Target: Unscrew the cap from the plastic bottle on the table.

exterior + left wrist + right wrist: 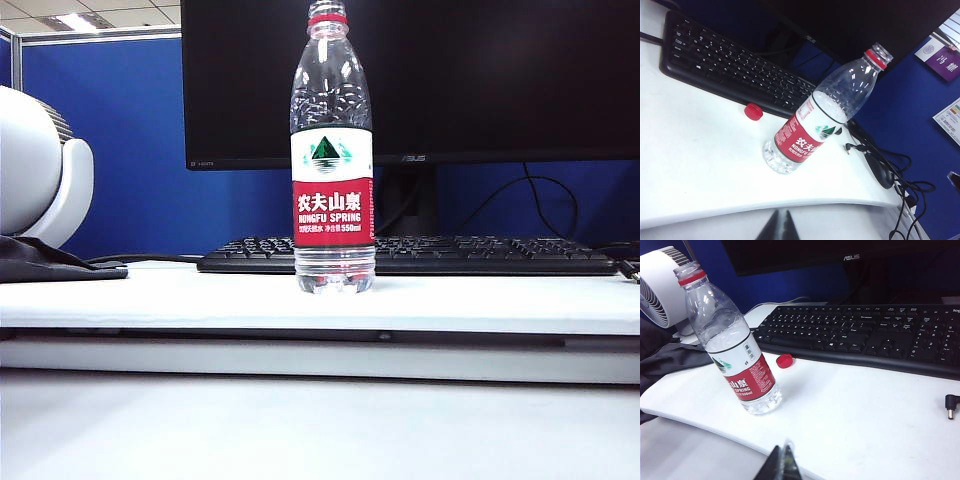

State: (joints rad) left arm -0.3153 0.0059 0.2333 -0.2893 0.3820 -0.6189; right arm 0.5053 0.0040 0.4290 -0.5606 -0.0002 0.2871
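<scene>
Plastic bottle (333, 160) upright at frame centre on the table (150, 295), neck bare. Cap (753, 112) lies off, beside the keyboard (410, 255). Left claw (779, 227) and right claw (782, 465) both pressed together, empty, at the lower frame edges.

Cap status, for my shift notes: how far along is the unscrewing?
Done: the cap is off and lies on the table beside the keyboard; the bottle stands upright with its neck open. In hand: nothing; the left pincer and right pincer are shut, empty and clear of the bottle. Left: seemingly nothing.
</scene>
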